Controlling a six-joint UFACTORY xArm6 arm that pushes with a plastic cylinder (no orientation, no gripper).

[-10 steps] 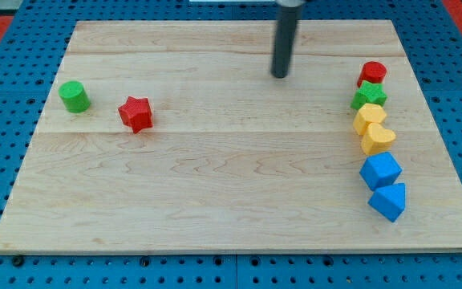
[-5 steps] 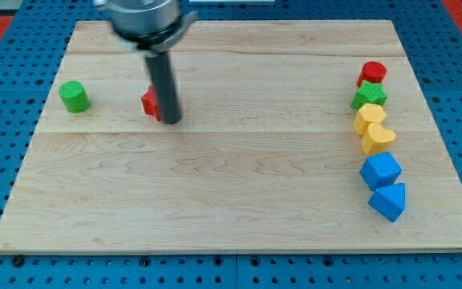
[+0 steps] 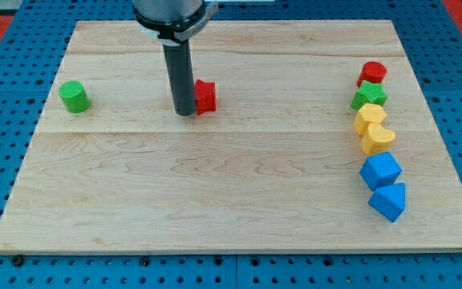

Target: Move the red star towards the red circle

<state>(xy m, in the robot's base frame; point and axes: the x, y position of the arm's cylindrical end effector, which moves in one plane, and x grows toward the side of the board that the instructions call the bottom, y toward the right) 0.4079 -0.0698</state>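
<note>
The red star (image 3: 205, 96) lies on the wooden board (image 3: 239, 201), left of centre in the upper half, partly hidden by my rod. My tip (image 3: 185, 112) touches the star's left side. The red circle (image 3: 372, 73) stands far off at the view's right edge of the board, at the top of a column of blocks.
Below the red circle run a green star (image 3: 369, 95), a yellow block (image 3: 369, 117), a yellow heart (image 3: 377, 138), a blue block (image 3: 380, 170) and a second blue block (image 3: 388, 201). A green cylinder (image 3: 74, 96) stands near the left edge.
My rod swept from the upper middle to the left, came round the red star's left side, and now has pushed the star rightwards along the board.
</note>
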